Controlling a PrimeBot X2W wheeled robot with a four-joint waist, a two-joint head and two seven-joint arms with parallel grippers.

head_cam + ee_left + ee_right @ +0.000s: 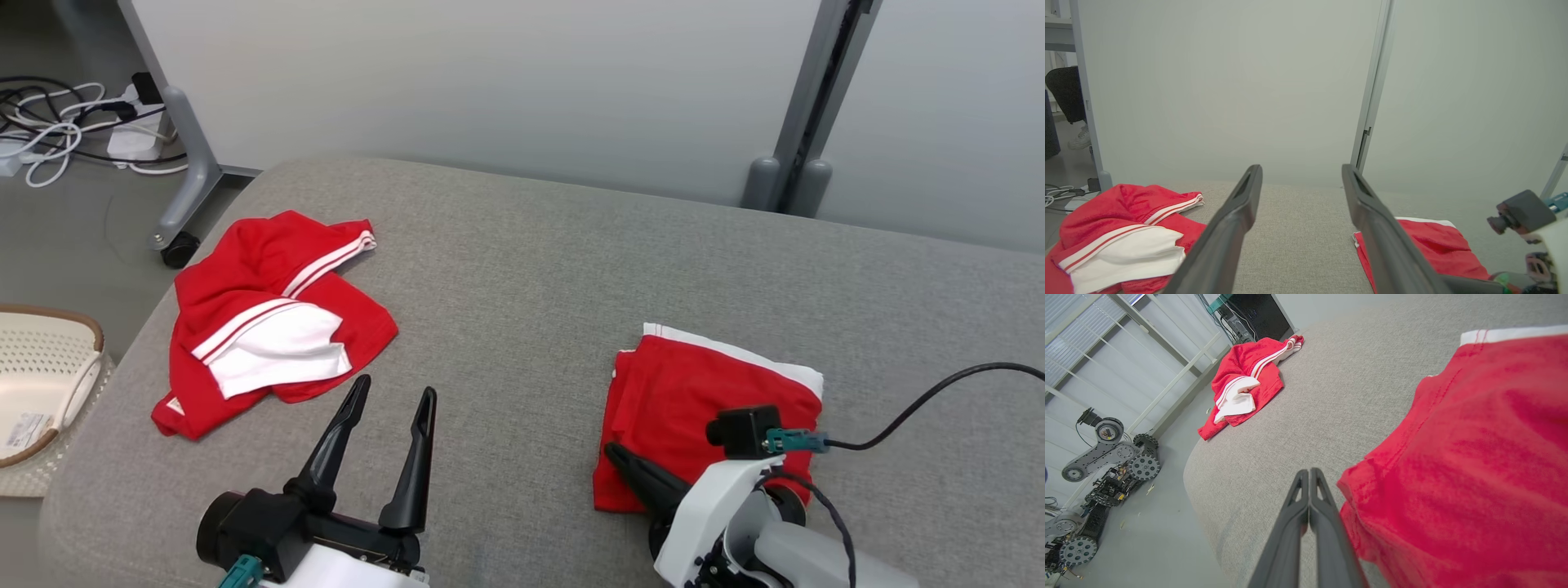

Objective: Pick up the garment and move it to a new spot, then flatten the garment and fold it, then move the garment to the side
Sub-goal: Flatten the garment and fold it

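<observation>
Surface: a broad grey woven upholstered cushion (pixel 522 269) with rounded edges, its fabric flat. Behind it, at 12 o'clock in the head view, stand pale grey partition panels (pixel 490 82) joined by a grey metal post (pixel 804 106). A grey floor (pixel 82 229) shows at 10 o'clock.

Task item: a folded red garment with a white trim edge (pixel 694 392) lies flat at 4 o'clock on the cushion, near its front edge. The right gripper (pixel 1309 473) has its two dark fingers pressed together with nothing between them. In the right wrist view they are low over the cushion, and the folded garment's near corner is just beside them, from 1 to 4 o'clock of the tips. Contact with the cloth cannot be confirmed.

A second item, a crumpled red garment with white stripes and a white panel (pixel 261 310), lies at 9 o'clock on the cushion, well apart from the folded one. The left gripper (pixel 396 388) is at 7 o'clock in the head view with its fingers spread wide and holding nothing. The crumpled garment is near it, at 10 o'clock of the tips, with bare upholstery between them.

Surroundings:
- A cream perforated basket with a brown rim (pixel 49 351) is on the floor at 9 o'clock, off the cushion.
- A tangle of black and white cables (pixel 49 131) lies at 10 o'clock, beside a black castor (pixel 180 249).
- A black cable (pixel 922 400) loops over the cushion from the right wrist.
- Grey wheeled machinery (pixel 1106 457) stands on the floor at 8 o'clock in the right wrist view.
</observation>
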